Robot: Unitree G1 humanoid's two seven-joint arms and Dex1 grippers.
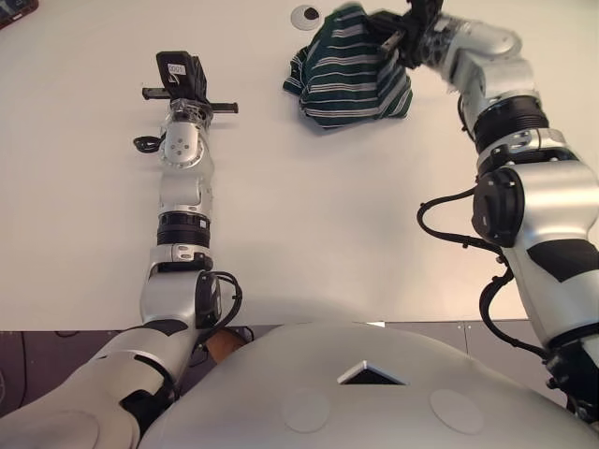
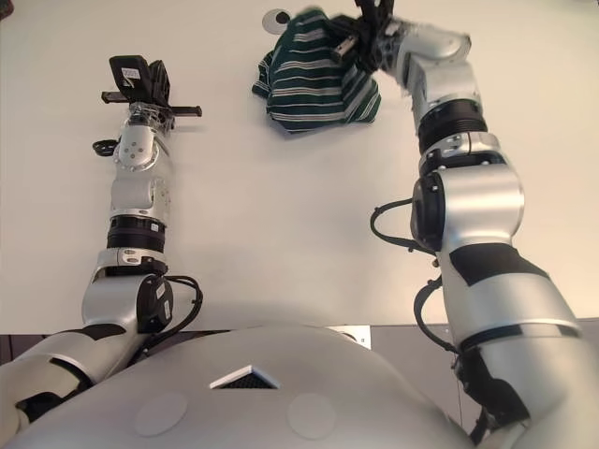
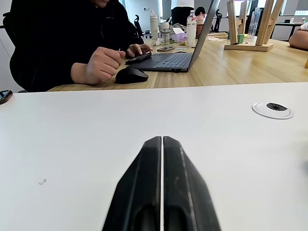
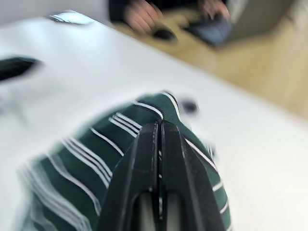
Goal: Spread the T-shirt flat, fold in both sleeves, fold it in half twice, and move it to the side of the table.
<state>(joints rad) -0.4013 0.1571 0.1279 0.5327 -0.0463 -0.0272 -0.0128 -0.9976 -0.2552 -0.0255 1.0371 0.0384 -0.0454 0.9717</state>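
One T-shirt (image 1: 348, 79) in R end effector (image 1: 391, 41)

White table (image 3: 72, 144) with a round grommet (image 3: 273, 109), wooden desk (image 3: 240, 70) with laptop (image 3: 171, 60) beyond

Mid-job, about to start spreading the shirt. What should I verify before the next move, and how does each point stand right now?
1. Right pincer grips the T-shirt: ok, shut on a fold at its far side.
2. T-shirt spread flat: not ok, it is bunched in a heap.
3. Left pincer free to help: ok, shut on nothing, low over the table, apart from the shirt.
4. Sleeves located: cannot tell, hidden in the bunch.
5. Snag risk: ok, the cable grommet beside the heap looks flat.
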